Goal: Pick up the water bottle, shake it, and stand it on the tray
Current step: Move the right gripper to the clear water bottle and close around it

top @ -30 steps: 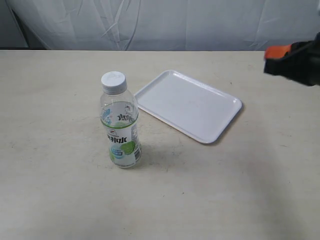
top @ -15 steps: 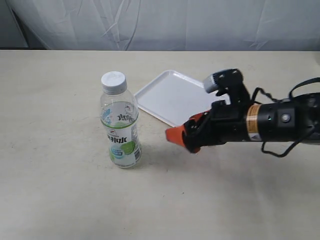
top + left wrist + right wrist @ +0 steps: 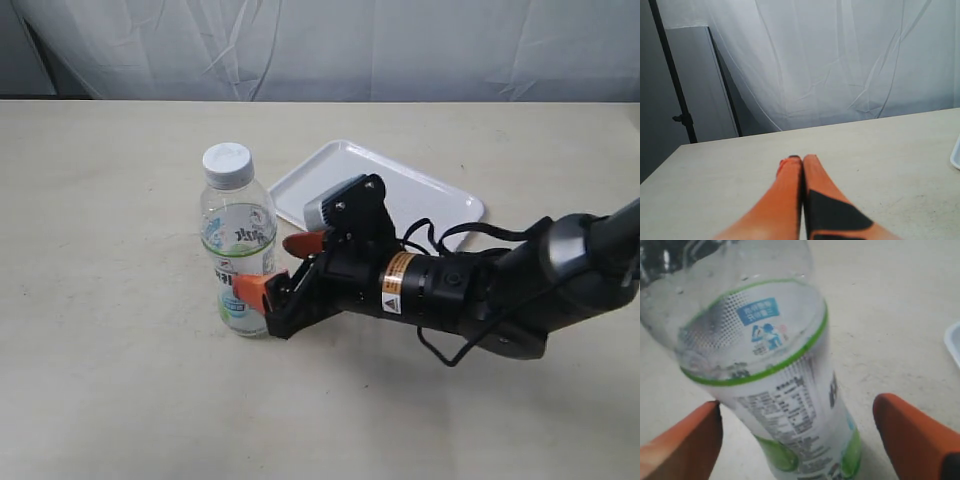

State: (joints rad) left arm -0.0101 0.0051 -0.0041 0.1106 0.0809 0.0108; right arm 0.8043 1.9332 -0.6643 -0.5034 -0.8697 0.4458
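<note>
In the exterior view, your water bottle (image 3: pixel 240 240) stands upright on the table (image 3: pixel 100 380) at about 8 o'clock from the tray (image 3: pixel 435 195). Your right gripper (image 3: pixel 272 267) reaches in from the bottle's 4 o'clock, its orange fingers spread wide around the labelled lower body. In the left wrist view your left gripper (image 3: pixel 799 160) is pressed closed, holding nothing. In the right wrist view the bottle (image 3: pixel 775 380) sits between the parted fingers (image 3: pixel 685 440), with a gap at each side.
</note>
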